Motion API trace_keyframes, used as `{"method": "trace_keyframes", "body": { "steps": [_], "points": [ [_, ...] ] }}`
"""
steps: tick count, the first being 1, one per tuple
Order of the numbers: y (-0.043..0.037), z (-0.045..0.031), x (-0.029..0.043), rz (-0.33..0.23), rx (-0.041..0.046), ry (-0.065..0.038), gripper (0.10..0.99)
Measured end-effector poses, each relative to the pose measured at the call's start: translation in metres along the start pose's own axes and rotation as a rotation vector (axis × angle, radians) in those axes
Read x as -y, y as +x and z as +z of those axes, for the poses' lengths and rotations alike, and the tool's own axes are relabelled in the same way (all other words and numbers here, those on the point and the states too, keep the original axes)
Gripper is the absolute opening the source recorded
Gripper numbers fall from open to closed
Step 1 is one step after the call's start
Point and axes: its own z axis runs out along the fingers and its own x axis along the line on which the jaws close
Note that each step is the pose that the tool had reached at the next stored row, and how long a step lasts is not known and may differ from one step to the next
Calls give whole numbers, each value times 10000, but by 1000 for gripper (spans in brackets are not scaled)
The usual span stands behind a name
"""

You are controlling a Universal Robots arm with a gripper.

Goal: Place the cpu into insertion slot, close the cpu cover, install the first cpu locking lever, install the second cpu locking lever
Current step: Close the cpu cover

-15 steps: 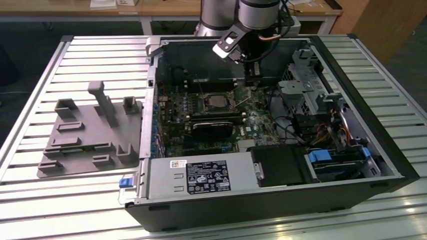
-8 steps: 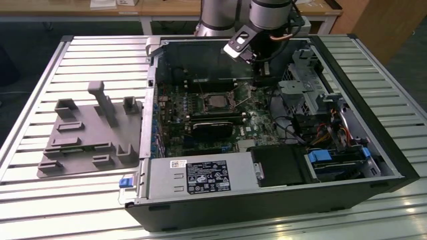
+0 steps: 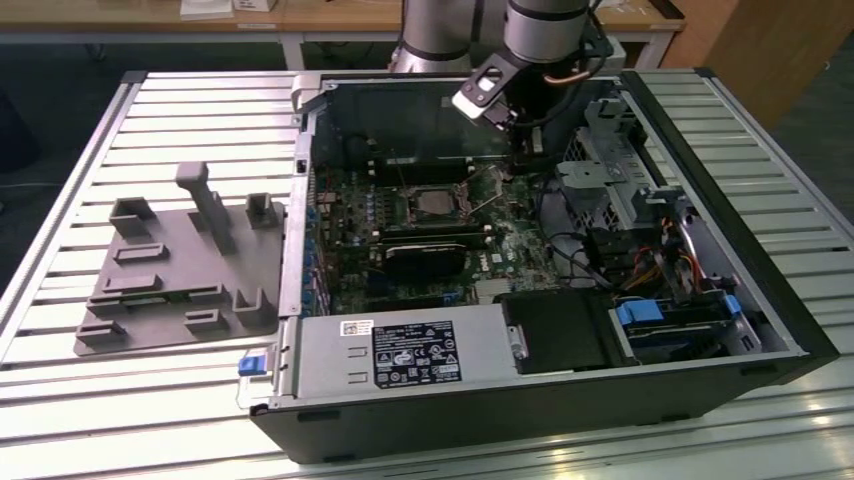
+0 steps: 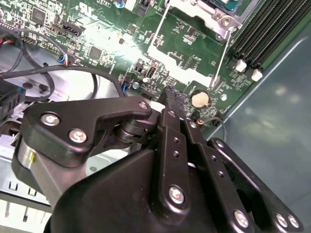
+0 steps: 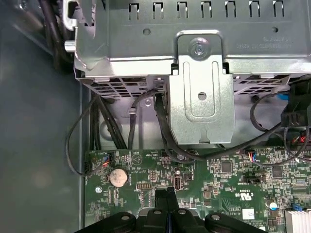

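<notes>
I've got the gripper (image 4: 174, 97) shut, empty, with the slot (image 3: 430, 204) just to the exterior view's left of it and a thin raised lever (image 4: 224, 53) slanting between them.

Insertion slot (image 4: 214, 9) mostly cut off by the second wrist view's edge

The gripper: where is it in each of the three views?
Exterior view: the gripper hangs inside the open computer case, over the green circuit board.
Second wrist view: the gripper points at the board, close to the coin battery.
First wrist view: the gripper, same battery nearby.
Shared landmark: the coin battery.
</notes>
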Motion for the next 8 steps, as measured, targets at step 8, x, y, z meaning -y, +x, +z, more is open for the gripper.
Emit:
{"method": "trace_keyframes", "body": {
  "steps": [8],
  "points": [
    [-1,97,-9,104,11,65,102]
  ]
}}
